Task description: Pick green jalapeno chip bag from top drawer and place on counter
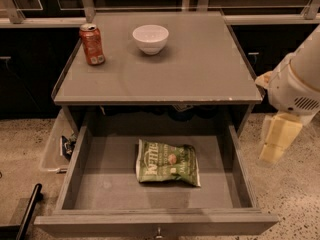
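Open top drawer [105, 184] before and below desk [200, 69], chip bag [168, 163] in its middle, can [92, 44] left of bowl [150, 38] on desk, pincer [277, 141] right of drawer

Only print I could make out was on the green chip bag [167, 163] lying in the top drawer [115, 189]. Large white lettering ran along its left end and looked like "Kettle", though I wasn't certain. The smaller white lines and the reddish oval mark beside it were too small to read. The label on the red can [92, 44] on the worktop [200, 69] was unreadable. My pincer [277, 141] hung right of the drawer, over the floor.
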